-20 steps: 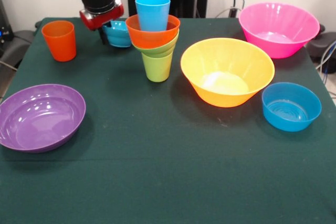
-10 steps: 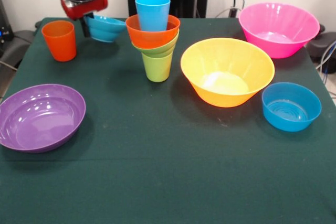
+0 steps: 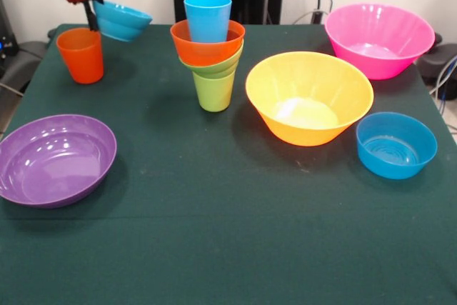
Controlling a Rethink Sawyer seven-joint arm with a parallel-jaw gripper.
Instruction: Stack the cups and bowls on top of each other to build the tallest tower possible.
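I have the claw up at the far corner of the worktop, clamped on the rim of the small blue bowl, which hangs clear of the cloth and tilts down toward the side away from the grip. It sits just above and beside the orange cup, not touching it as far as I can judge.

The tower stands mid-worktop: the lime green cup as base, a small green bowl seated on it, the medium orange bowl on that, and the light blue cup upright inside the orange bowl.

I judge this bowl to be light, thin-walled glossy plastic, stiff enough to hold its shape under a rim pinch but slick, so it could pivot or slip between the pads. The tilt suggests the pinch carries it from one edge only. I would keep the grip on the rim wall, move gently, and let it level before releasing.

The other pieces handle alike: the purple bowl, yellow-orange bowl, pink bowl and medium blue bowl all lie open side up, the last three close together, and are best taken by the rim. The wide ones look too broad to span, and on a narrow cup top they would likely wobble.
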